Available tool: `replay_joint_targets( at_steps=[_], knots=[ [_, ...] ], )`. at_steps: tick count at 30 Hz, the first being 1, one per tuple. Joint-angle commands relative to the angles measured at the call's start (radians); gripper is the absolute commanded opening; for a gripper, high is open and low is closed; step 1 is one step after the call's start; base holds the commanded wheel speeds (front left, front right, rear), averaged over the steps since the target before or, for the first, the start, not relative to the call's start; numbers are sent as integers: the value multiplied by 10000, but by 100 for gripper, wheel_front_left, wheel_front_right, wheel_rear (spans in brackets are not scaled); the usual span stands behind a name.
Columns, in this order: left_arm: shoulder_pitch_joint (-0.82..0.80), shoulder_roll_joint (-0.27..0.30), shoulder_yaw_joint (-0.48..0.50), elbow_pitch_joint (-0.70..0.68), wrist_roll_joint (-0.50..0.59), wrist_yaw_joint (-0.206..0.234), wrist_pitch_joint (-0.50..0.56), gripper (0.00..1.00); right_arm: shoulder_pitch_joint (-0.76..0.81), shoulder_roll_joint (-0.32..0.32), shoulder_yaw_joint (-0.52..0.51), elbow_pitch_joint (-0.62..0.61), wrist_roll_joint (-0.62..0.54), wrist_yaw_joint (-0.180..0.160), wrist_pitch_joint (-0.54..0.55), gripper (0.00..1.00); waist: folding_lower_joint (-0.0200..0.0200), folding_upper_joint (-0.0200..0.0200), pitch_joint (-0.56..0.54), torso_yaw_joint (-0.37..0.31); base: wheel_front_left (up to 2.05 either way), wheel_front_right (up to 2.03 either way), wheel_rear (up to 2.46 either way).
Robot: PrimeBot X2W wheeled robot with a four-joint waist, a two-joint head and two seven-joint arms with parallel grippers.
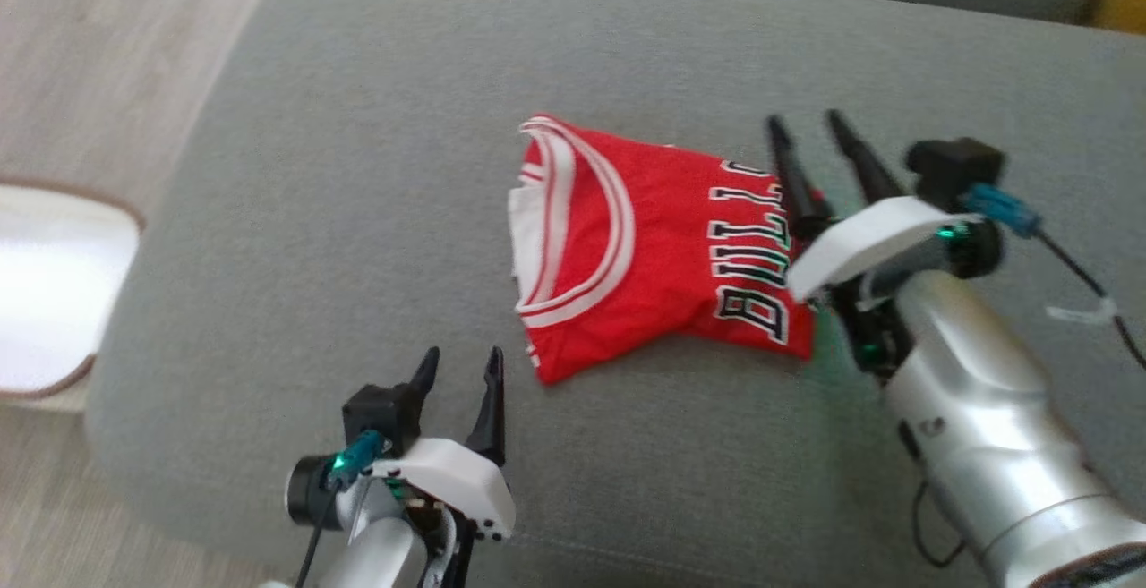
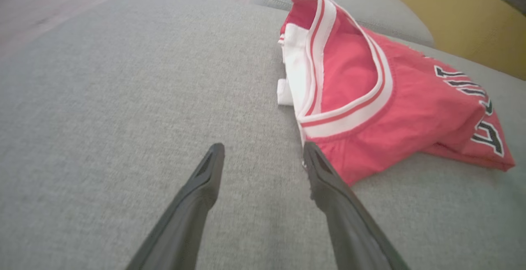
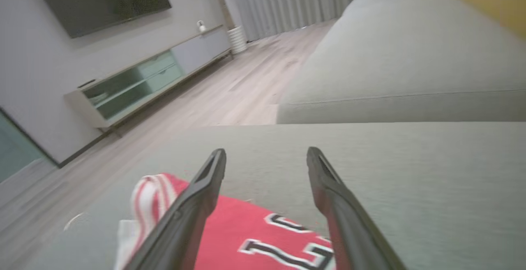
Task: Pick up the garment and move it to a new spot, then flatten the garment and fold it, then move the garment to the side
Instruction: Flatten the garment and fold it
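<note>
Red cloth with white trim, the jersey (image 1: 654, 248), is seen lying folded into a compact block near the middle of the grey sofa (image 1: 358, 167) seat. In the head view its striped neck band is turned toward 9 o'clock and its black lettering toward 3 o'clock. The right gripper (image 1: 806, 120) is held at the jersey's 3 o'clock edge, its fingers (image 1: 792, 185) spread apart and pointed toward 12 o'clock with nothing between them; whether the cloth is touched there cannot be told. The left gripper (image 1: 462, 355) is placed at the jersey's 7 o'clock, its fingers likewise parted and empty, with one tip just beside the near corner in the left wrist view. This placement, one gripper toward each end, is judged to suit a two-sided pickup, since a fold lifted by one end alone could fall open. The fold appears done; the shift to the side is judged to be what is left.
</note>
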Motion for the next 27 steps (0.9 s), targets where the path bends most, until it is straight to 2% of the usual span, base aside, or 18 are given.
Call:
replay_joint_targets(
  at_steps=[1,3,8,12,19,27],
  knots=[
    [-408,30,436,-387,155,53,-122,100,-201,-8,-255,-98,-337,65,-213,100,0,0,-65,-450,0,0,0],
    [-426,30,639,-502,409,69,-122,100,41,-122,-1258,148,-1124,65,-324,100,0,0,-108,-895,0,0,0],
    [-413,30,928,-772,871,121,-122,100,992,-72,-3207,-565,-2522,65,-338,100,0,0,-179,-1543,0,0,0],
    [-254,30,1115,-869,1299,193,-122,100,1965,179,-4213,-1316,-3557,65,-340,100,0,0,-334,-1932,0,0,0],
    [230,30,1519,-1011,2034,405,-122,100,3449,536,-4951,-2289,-4556,65,-341,100,0,0,-679,-2406,0,0,0],
    [958,30,1955,-922,2361,466,-122,100,4391,573,-4435,-2439,-3937,65,-342,100,0,0,-1195,-2665,0,0,0]
  ],
)
